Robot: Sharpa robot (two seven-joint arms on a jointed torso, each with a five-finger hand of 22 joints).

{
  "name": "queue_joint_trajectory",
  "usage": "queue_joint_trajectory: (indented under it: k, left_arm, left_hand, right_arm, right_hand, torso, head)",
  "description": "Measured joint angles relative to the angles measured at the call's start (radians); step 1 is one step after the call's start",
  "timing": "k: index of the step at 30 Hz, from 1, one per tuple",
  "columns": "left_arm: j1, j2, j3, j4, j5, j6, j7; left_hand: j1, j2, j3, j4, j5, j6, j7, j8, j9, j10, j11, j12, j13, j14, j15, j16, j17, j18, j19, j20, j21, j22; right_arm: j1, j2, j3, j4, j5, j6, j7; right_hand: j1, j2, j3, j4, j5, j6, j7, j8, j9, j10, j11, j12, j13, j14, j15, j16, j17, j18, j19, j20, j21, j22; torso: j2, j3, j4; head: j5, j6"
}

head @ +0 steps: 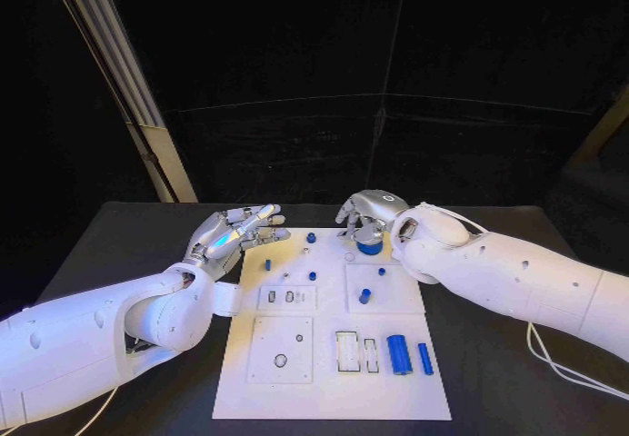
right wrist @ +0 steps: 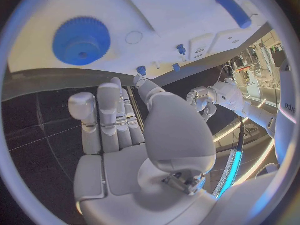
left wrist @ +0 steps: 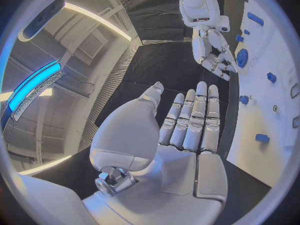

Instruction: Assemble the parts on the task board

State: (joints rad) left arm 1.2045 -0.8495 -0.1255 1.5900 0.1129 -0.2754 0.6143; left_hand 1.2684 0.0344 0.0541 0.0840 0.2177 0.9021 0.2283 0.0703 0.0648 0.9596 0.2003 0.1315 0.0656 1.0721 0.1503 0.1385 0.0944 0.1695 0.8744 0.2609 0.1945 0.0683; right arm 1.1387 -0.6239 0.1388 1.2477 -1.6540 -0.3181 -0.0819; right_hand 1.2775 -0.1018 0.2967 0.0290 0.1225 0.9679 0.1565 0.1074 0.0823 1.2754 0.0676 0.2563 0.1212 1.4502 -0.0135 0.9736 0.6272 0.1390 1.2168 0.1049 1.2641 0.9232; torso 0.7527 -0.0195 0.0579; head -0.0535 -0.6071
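Board [head: 328,372]: white plate in the middle of the black table [head: 118,245].
Left hand [head: 236,232]: at the board's far left corner, fingers straight and side by side, holding nothing.
Right hand [head: 367,214]: over the board's far edge, just above the gear [head: 370,245]; fingers bent, nothing in them.
Gear: blue, toothed, on the board's far edge.
Cylinders [head: 398,354]: 2 blue, lying side by side at the near right.
Pegs [head: 312,274]: small, blue, spread over the far half.

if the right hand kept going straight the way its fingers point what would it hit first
Probably the blue gear on the task board: the right hand points its fingers toward it, though depth is hard to judge.
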Motion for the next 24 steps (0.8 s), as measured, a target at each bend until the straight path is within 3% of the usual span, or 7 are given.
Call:
queue_joint_trajectory:
  k: [1,5,10,12,14,18,24]
  left_arm:
    - [0.000,-0.001,0.000,0.000,0.000,0.000,0.000]
    - [0.000,-0.002,0.000,0.001,0.000,0.003,-0.001]
    - [0.000,-0.001,0.000,-0.001,0.000,0.005,-0.003]
    - [0.000,0.000,0.000,-0.002,0.000,0.007,-0.004]
    - [0.000,0.001,0.000,-0.003,0.000,0.008,-0.004]
    - [0.000,0.004,0.000,-0.006,0.000,0.012,-0.007]
    - [0.000,0.006,-0.001,-0.010,0.000,0.016,-0.010]
  left_hand:
    - [0.000,0.000,0.000,0.000,0.000,0.000,0.000,0.000,0.000,0.000,0.000,0.000,0.000,0.000,0.000,-0.001,0.000,0.000,0.000,0.000,0.000,0.000]
    - [0.002,0.002,0.002,-0.002,0.000,0.000,0.000,0.000,0.000,0.000,0.000,0.000,0.000,0.000,0.000,-0.004,0.000,0.000,0.000,0.000,0.000,0.000]
    - [0.004,0.004,0.003,-0.003,0.000,0.000,0.000,0.000,0.000,0.000,0.000,0.000,0.000,0.000,0.000,-0.004,0.000,0.000,0.000,0.000,0.000,0.000]
    - [0.009,0.009,0.010,-0.010,0.000,-0.004,0.004,0.000,0.000,0.000,0.000,0.000,0.000,0.000,0.000,-0.004,0.000,0.000,0.000,0.000,-0.006,0.000]
    - [0.010,0.010,0.011,-0.011,0.000,-0.004,0.004,0.000,0.000,0.000,0.000,0.000,0.000,0.000,0.000,-0.008,-0.001,0.000,0.000,0.000,-0.006,-0.001]
    - [0.010,0.010,0.014,-0.014,0.000,-0.007,0.000,0.000,0.000,0.000,0.000,0.000,0.000,0.000,0.000,-0.008,-0.001,0.000,0.000,0.000,-0.006,-0.001]
    - [0.010,0.010,0.017,-0.017,0.000,-0.007,0.000,0.000,0.000,-0.004,0.004,0.000,0.000,0.000,0.000,-0.008,-0.001,0.000,0.000,0.000,-0.006,-0.001]
  right_arm:
    - [0.000,-0.019,0.000,0.014,0.012,0.002,-0.007]
    - [0.000,-0.076,0.000,0.051,0.064,0.019,-0.038]
    - [0.000,-0.110,0.000,0.064,0.108,0.052,-0.070]
    - [0.000,-0.118,0.000,0.064,0.123,0.069,-0.082]
    - [0.000,-0.120,0.000,0.062,0.132,0.084,-0.090]
    - [0.000,-0.120,0.000,0.057,0.148,0.116,-0.102]
    - [0.000,-0.107,0.000,0.036,0.155,0.155,-0.111]
  right_hand:
    - [-0.007,-0.006,-0.007,0.012,0.000,0.005,-0.005,0.000,-0.001,0.026,-0.008,0.019,0.014,0.008,-0.008,0.032,0.041,-0.013,0.017,-0.008,0.018,0.029]
    - [-0.019,-0.033,-0.059,0.067,0.030,-0.006,-0.024,-0.010,-0.011,0.088,-0.025,0.121,0.116,0.017,-0.017,0.187,0.248,-0.031,0.088,-0.029,0.093,0.158]
    - [0.017,-0.054,-0.159,0.149,0.049,-0.067,-0.012,-0.036,-0.015,0.057,-0.016,0.259,0.265,0.017,-0.017,0.276,0.367,-0.031,0.099,-0.028,0.119,0.204]
    - [0.073,-0.052,-0.221,0.216,0.052,-0.082,-0.007,-0.036,-0.014,0.007,-0.013,0.347,0.363,0.017,-0.010,0.306,0.410,-0.032,0.101,-0.026,0.127,0.215]
    - [0.099,-0.054,-0.247,0.252,0.056,-0.088,-0.004,-0.036,-0.014,-0.008,-0.009,0.411,0.434,0.017,-0.010,0.325,0.440,-0.047,0.099,-0.017,0.130,0.221]
    - [0.117,-0.048,-0.264,0.263,0.059,-0.088,-0.004,-0.036,-0.014,-0.011,-0.008,0.531,0.569,0.017,-0.010,0.361,0.498,-0.047,0.102,-0.014,0.141,0.238]
    - [0.141,-0.040,-0.268,0.259,0.061,-0.088,-0.004,-0.030,-0.013,0.057,-0.006,0.802,0.866,0.017,-0.002,0.441,0.638,-0.047,0.115,-0.009,0.160,0.274]
  torso:
    - [-0.001,0.0006,-0.0018]
    - [-0.003,0.0031,-0.0096]
    - [-0.005,0.0056,-0.0155]
    - [-0.005,0.0056,-0.0161]
    - [-0.005,0.0055,-0.0161]
    - [-0.005,0.0051,-0.0161]
    - [-0.004,0.0039,-0.0152]
  head:
    - [0.000,0.001]
    - [0.003,0.002]
    - [0.003,0.002]
    - [0.000,0.002]
    - [-0.002,0.002]
    - [-0.006,0.004]
    - [-0.010,0.002]
